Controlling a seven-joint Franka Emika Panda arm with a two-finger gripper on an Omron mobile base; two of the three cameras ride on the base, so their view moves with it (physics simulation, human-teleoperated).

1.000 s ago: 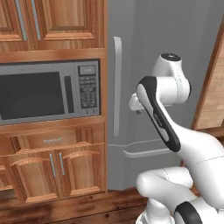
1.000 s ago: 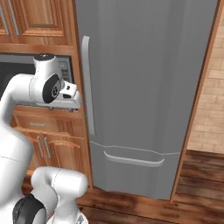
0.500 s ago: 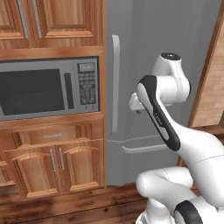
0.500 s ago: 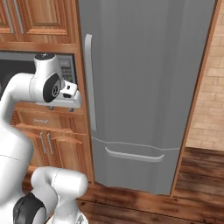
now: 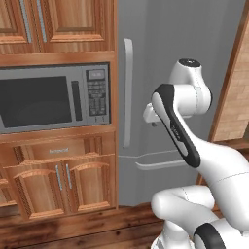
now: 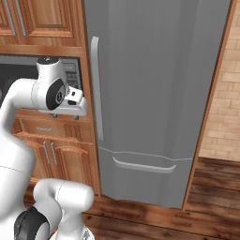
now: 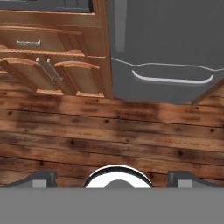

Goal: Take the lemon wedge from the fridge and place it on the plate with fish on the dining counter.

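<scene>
Hand view: gripper (image 7: 113,177) looks down at the wood floor (image 7: 109,131); its two finger tips (image 7: 41,178) sit at opposite sides of the bottom edge, so the jaws stand wide apart with nothing between them.
Hand pose: in the right base view the hand sits folded close to the arm's upper joint, in front of the microwave (image 6: 70,77), left of the fridge handle (image 6: 97,89) and not touching it.
Fridge: fridge (image 6: 154,93) is shut; upper door and lower drawer (image 6: 145,176) are both flush with the frame.
Lemon wedge: out of sight; judged to be behind the closed upper door, shelf unknown.
Plate with fish, dining counter: not among what these frames give; no position to record.
Step in hand: judged as the approach to the fridge handle, ahead of any pick.
Technique: raise and turn the hand so the fingers face the door, straddle the long vertical bar near its middle, and close squarely around it.
Pull: draw along the door's arc, hinge judged to be on the right side since the handle is on the left edge.
Risk: cabinet doors (image 5: 63,182) and microwage-side panel stand just beside the handle; an oblique approach may clip the wood edge.
Check: confirm the door swings fully clear before reaching in, since the wedge is tiny.
</scene>
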